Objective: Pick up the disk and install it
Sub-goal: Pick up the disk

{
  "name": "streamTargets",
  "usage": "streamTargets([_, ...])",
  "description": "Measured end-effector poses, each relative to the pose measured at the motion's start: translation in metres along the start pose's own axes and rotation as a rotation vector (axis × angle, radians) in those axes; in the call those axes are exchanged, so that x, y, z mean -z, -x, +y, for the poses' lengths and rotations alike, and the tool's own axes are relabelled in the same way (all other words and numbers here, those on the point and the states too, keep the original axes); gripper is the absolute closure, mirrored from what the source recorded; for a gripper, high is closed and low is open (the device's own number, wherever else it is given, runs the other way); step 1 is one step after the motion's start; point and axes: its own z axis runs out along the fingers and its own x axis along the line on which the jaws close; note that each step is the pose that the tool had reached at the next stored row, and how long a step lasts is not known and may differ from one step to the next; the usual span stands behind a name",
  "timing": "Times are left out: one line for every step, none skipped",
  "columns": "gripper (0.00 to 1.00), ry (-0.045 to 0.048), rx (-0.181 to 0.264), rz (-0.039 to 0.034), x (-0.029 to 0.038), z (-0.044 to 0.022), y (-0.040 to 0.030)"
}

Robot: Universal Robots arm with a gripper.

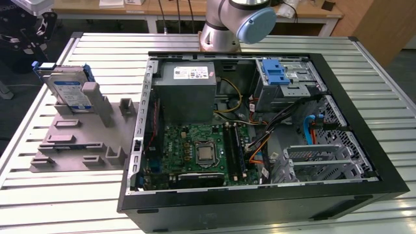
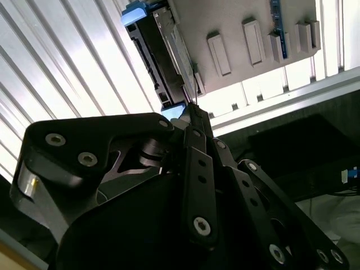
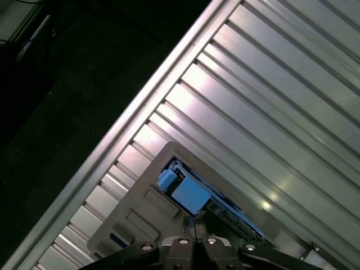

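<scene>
One disk [image 1: 67, 91] is in place for pickup, seated in a slot at the far end of the grey fixture [image 1: 78, 146], which lies flat on the slatted metal table [image 1: 58, 200]. It stands on edge, leaning slightly, and its blue-and-white labelled face is visible in the exterior view. In the second wrist view I see the disk [image 2: 160, 56] edge-on. Its long axis runs alongside one side edge of the fixture [image 2: 236, 22], and a blue carrier tab [image 2: 135, 14] caps each end. In the first wrist view the blue carrier end of the disk [image 3: 190, 194] points up toward my wrist from within the fixture [image 3: 143, 188]. My gripper [image 2: 193, 109] hangs above the fixture, clear of the disk and not touching it. In both wrist views my fingertips sit pressed together with nothing between them, and my gripper [image 3: 194, 224] lines up just off the carrier's upper end. An open computer case [image 1: 260, 207] rests just beside the fixture, on the exterior view's right.
</scene>
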Motion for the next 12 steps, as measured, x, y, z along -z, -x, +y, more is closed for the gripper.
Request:
streamTargets([0.89,0.0000,0.003,0.0001,0.0000,0.0000,0.0000])
streamTargets([0.89,0.0000,0.006,0.0001,0.0000,0.0000,0.0000])
streamTargets([0.89,0.0000,0.008,0.0002,0.0000,0.0000,0.0000])
streamTargets([0.89,0.0000,0.011,0.0003,0.0000,0.0000,0.0000])
streamTargets([0.89,0.0001,0.014,0.0004,0.0000,0.0000,0.0000])
streamTargets([0.89,0.0001,0.016,0.0004,0.0000,0.0000,0.0000])
streamTargets([0.89,0.0001,0.019,0.0004,0.0000,0.0000,0.0000])
streamTargets([0.89,0.0001,0.022,0.0005,0.0000,0.0000,0.0000])
streamTargets([0.89,0.0001,0.024,0.0005,0.0000,0.0000,0.0000])
streamTargets([0.89,0.0001,0.027,0.0006,0.0000,0.0000,0.0000])
streamTargets([0.89,0.0002,0.029,0.0007,0.0000,0.0000,0.0000])
streamTargets([0.89,0.0002,0.032,0.0007,0.0000,0.0000,0.0000])
